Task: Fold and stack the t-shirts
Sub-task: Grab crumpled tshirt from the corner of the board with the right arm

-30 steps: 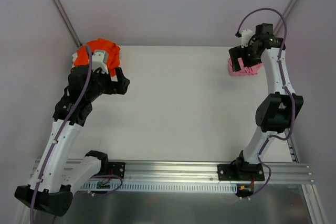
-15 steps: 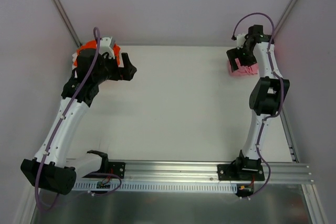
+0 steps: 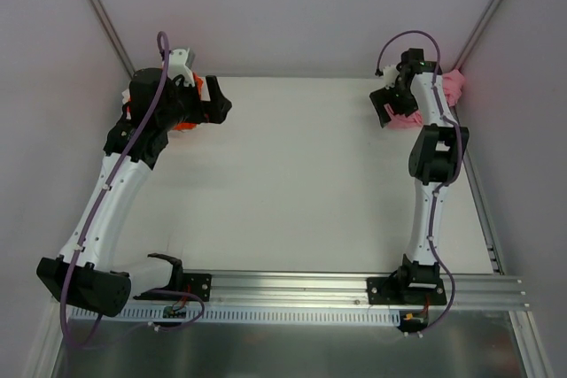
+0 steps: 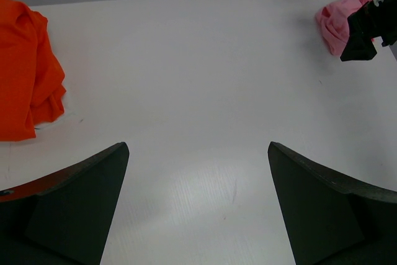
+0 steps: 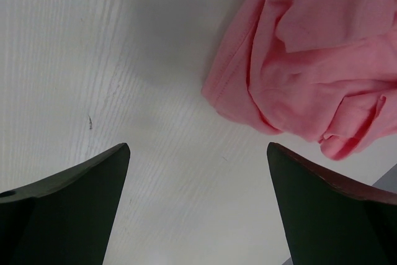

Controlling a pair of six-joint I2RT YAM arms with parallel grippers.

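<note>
The orange t-shirt (image 3: 184,125) lies crumpled at the table's far left corner, mostly hidden under my left arm. In the left wrist view it (image 4: 25,72) lies left of and beyond the jaws. My left gripper (image 3: 218,105) (image 4: 198,203) is open and empty over bare table just right of it. The pink t-shirt (image 3: 455,86) is bunched in the far right corner; it also shows in the right wrist view (image 5: 316,60) and the left wrist view (image 4: 338,20). My right gripper (image 3: 386,109) (image 5: 198,203) is open and empty, just left of the pink cloth.
The white table (image 3: 301,174) has grey walls at the back and both sides, with metal struts in the corners. An aluminium rail (image 3: 301,288) carries both arm bases at the near edge. The right gripper (image 4: 366,29) shows as a black shape in the left wrist view.
My left arm has reached farther back and its gripper swung right, off the orange shirt. My right arm has lowered toward the table, its gripper shifting left so more pink cloth shows in the corner.
</note>
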